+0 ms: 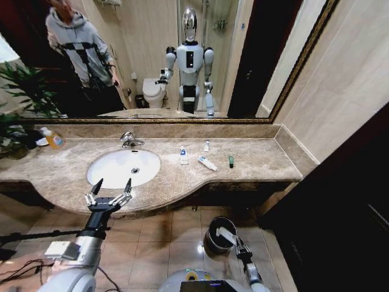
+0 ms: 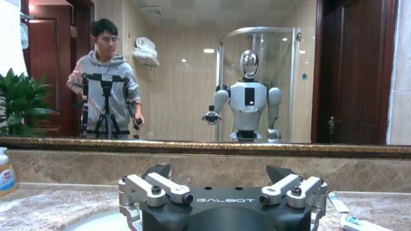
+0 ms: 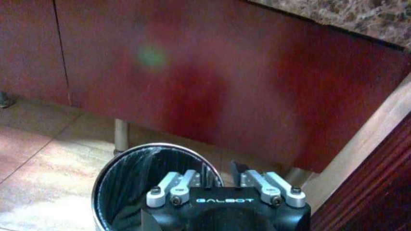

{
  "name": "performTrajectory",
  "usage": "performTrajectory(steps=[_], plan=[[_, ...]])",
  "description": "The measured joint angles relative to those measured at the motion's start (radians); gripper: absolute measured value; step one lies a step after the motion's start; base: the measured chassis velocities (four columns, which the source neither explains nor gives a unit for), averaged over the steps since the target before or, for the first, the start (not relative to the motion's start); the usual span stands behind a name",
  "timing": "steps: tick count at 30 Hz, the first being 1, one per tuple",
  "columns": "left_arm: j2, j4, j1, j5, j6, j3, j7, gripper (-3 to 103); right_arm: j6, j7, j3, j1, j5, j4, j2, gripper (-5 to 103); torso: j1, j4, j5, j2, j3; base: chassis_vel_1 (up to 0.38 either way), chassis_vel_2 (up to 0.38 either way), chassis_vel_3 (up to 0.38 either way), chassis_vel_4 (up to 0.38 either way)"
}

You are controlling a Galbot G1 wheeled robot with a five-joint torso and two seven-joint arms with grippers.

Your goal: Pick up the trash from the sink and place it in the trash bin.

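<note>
The left gripper (image 1: 110,185) hovers at the front edge of the sink (image 1: 103,176), fingers spread wide and holding nothing. The trash lies on the counter (image 1: 255,161) right of the basin — a small bottle (image 1: 183,156), two white tubes (image 1: 206,163) and a dark green tube (image 1: 231,161). The right gripper (image 3: 219,172) hangs low over the trash bin (image 3: 109,178) — fingers slightly parted, empty.
</note>
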Motion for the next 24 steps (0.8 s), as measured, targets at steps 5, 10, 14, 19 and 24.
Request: performTrajectory(steps=[5, 10, 14, 19, 24], plan=[[0.000, 0.000, 0.000, 0.000, 0.000, 0.000, 0.000, 100, -0.002, 0.002, 0.001, -0.015, 0.028, 0.028, -0.007, 48, 0.000, 0.0000, 0.0001, 0.000, 0.000, 0.000, 0.000, 0.000, 0.000], [0.000, 0.000, 0.000, 0.000, 0.000, 0.000, 0.000, 100, -0.028, 0.004, 0.002, -0.059, 0.111, 0.135, -0.017, 65, 0.000, -0.0001, 0.0003, 0.000, 0.000, 0.000, 0.000, 0.000, 0.000], [0.000, 0.000, 0.000, 0.000, 0.000, 0.000, 0.000, 100, -0.137, 0.005, 0.009, -0.147, 0.262, 0.403, -0.044, 80, 0.000, 0.0000, 0.0001, 0.000, 0.000, 0.000, 0.000, 0.000, 0.000], [0.000, 0.000, 0.000, 0.000, 0.000, 0.000, 0.000, 100, -0.305, 0.036, 0.041, -0.271, 0.448, 0.758, -0.087, 96, 0.000, -0.0001, 0.0000, 0.000, 0.000, 0.000, 0.000, 0.000, 0.000], [0.000, 0.000, 0.000, 0.000, 0.000, 0.000, 0.000, 100, -0.415, 0.068, 0.086, -0.416, 0.568, 1.123, -0.109, 100, 0.000, -0.0002, -0.0003, 0.000, 0.000, 0.000, 0.000, 0.000, 0.000]])
